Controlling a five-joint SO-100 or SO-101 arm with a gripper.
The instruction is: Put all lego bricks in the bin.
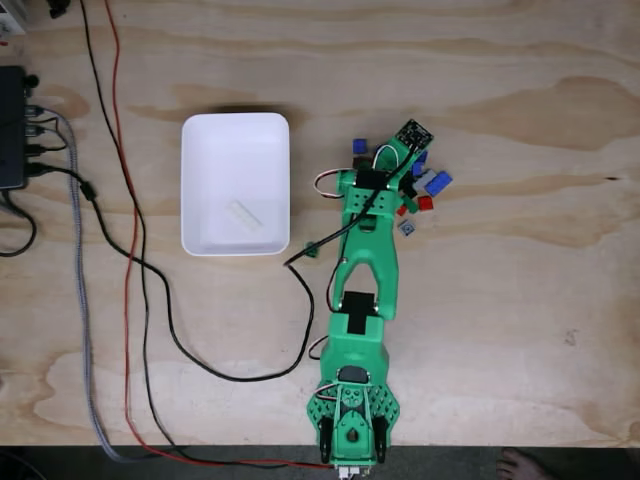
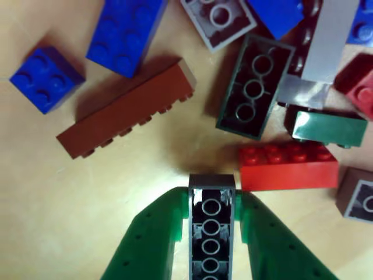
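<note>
In the other view my green gripper (image 2: 211, 195) is shut on a dark grey lego brick (image 2: 211, 233), whose hollow underside faces the camera. Just beyond it lie a red brick (image 2: 288, 166), a long brown brick (image 2: 125, 111), an upturned dark green brick (image 2: 254, 86), several blue bricks (image 2: 125, 32) and a green one (image 2: 329, 128). In the fixed view the gripper (image 1: 398, 178) sits over this pile, with a blue brick (image 1: 437, 182) and a red one (image 1: 425, 203) at its right. The white bin (image 1: 215, 160) stands left of the arm and holds a white brick (image 1: 243, 216).
A black box (image 1: 12, 125) with plugged cables sits at the left edge of the fixed view. Red and black cables (image 1: 125, 250) run down the table's left half, one looping to the arm's base (image 1: 355, 420). A person's foot (image 1: 520, 465) shows beyond the table's near edge.
</note>
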